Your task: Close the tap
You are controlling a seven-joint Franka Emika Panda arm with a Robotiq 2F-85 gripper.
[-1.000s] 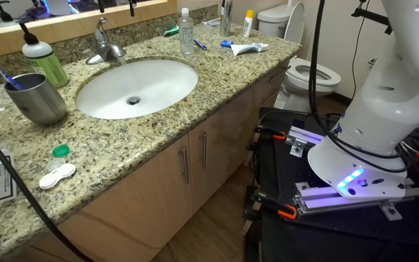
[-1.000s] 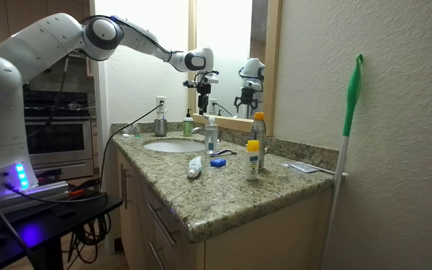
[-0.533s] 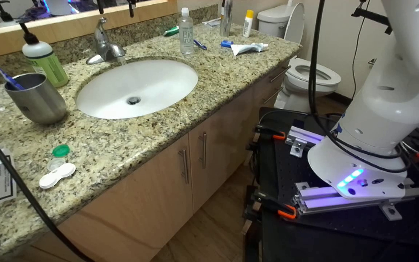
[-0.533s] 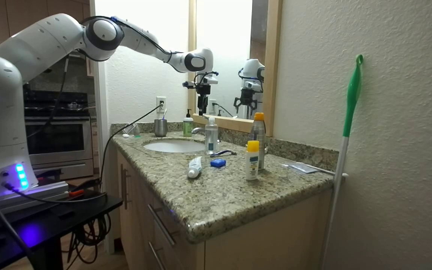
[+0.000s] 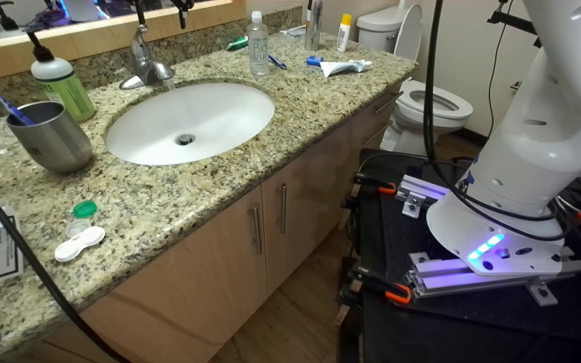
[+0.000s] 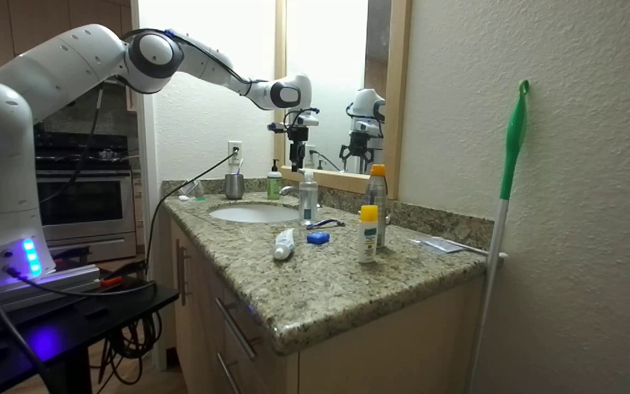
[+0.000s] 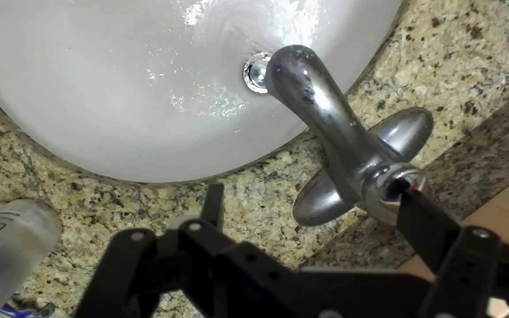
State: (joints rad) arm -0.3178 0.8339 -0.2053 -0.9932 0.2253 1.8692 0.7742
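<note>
The tap (image 5: 145,68) is silver metal, with a curved spout over the white basin (image 5: 220,113). Its upright lever handle rises at the back. A thin clear stream shows under the spout, and the basin water is rippled in the wrist view. In the other views, the tap (image 7: 329,108) lies below my gripper (image 7: 310,198), and the tap's spout (image 6: 289,190) is partly behind a clear bottle. My gripper (image 5: 162,24) is open with nothing between its fingers. One fingertip is at the handle's top; I cannot tell whether it touches. The gripper (image 6: 296,168) points straight down.
A clear bottle (image 5: 258,48) stands right of the basin. A green soap bottle (image 5: 63,83) and a grey metal cup (image 5: 51,138) stand to its left. The mirror (image 6: 326,82) is close behind the gripper. A sunscreen can (image 6: 376,197) stands farther along the counter.
My gripper has moved down a little, and one fingertip now meets the top of the tap's handle in view. The fingers stay apart. The tap and counter items have not moved.
</note>
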